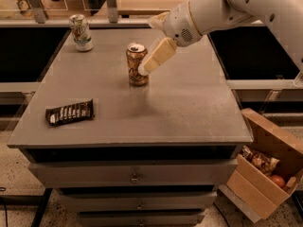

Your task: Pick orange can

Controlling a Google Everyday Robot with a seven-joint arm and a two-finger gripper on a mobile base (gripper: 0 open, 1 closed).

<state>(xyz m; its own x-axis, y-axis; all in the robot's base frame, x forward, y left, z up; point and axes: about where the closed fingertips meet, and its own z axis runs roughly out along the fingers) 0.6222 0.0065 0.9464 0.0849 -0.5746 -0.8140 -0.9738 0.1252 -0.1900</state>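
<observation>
The orange can [136, 65] stands upright near the middle of the grey table [180, 108]; it has an orange-tan body and a silver top. My gripper [147, 46] reaches in from the upper right and is open. One cream finger [156, 58] slants down with its tip against the can's right side. The other finger [156, 20] shows higher up, behind and to the right of the can. The can rests on the table and is not lifted.
A green-and-white can [81, 32] stands at the table's far left corner. A dark snack bar wrapper [69, 112] lies at the front left. An open cardboard box [265, 167] with snacks sits on the floor to the right. Drawers are below the tabletop.
</observation>
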